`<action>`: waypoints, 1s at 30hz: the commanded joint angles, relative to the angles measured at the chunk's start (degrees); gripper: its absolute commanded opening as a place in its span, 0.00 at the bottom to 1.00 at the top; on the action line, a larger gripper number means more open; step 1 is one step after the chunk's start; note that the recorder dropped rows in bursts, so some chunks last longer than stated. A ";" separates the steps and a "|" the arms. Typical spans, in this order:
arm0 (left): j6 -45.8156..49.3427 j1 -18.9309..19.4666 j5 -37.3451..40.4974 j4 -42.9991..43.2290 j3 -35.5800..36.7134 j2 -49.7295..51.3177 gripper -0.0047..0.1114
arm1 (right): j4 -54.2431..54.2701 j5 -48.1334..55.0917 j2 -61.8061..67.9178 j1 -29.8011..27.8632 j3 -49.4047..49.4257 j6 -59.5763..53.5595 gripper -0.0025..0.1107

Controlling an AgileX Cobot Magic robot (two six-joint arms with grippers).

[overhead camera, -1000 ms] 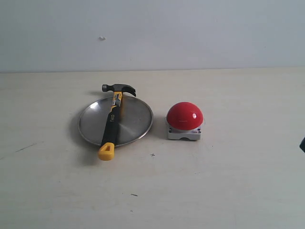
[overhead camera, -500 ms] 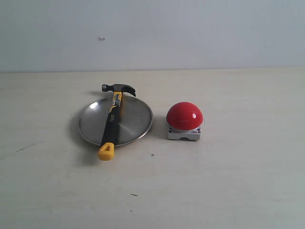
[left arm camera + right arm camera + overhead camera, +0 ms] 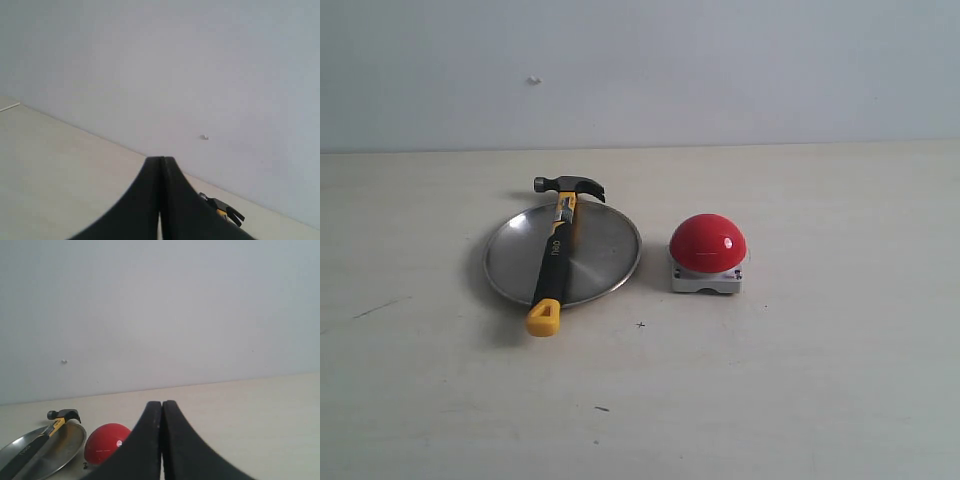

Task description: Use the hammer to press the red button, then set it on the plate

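Note:
The hammer (image 3: pixel 556 252) lies across the silver plate (image 3: pixel 602 255), its dark head (image 3: pixel 569 186) past the far rim and its yellow end (image 3: pixel 543 318) over the near rim. The red button (image 3: pixel 707 243) sits on its grey base just right of the plate. Neither gripper shows in the exterior view. My left gripper (image 3: pixel 161 161) is shut with nothing held, and the hammer head (image 3: pixel 223 213) peeks past it. My right gripper (image 3: pixel 162 404) is shut and empty, with the red button (image 3: pixel 106 440), the plate (image 3: pixel 60 447) and the hammer (image 3: pixel 61 416) beyond it.
A pale wooden table (image 3: pixel 820 380) carries everything, with a plain white wall (image 3: pixel 720 70) behind it. Small dark specks (image 3: pixel 640 324) mark the tabletop in front of the plate.
A dark tip at the right edge of the exterior view one second ago has left the frame. The hammer, plate and button have not moved.

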 commanded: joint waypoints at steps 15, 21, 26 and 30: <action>0.11 0.06 0.18 -0.32 0.15 -0.39 0.04 | 44.48 4.71 -0.35 -0.37 0.24 -47.64 0.02; 0.11 0.06 0.18 -0.32 0.15 -0.39 0.04 | 45.29 4.71 -0.35 -3.81 0.24 -47.64 0.02; 0.11 0.06 0.18 -0.32 0.15 -0.39 0.04 | 45.29 4.86 -0.35 -5.98 0.24 -46.99 0.02; 0.11 0.06 0.18 -0.32 0.15 -0.39 0.04 | 45.29 4.86 -0.35 -5.98 0.24 -46.80 0.02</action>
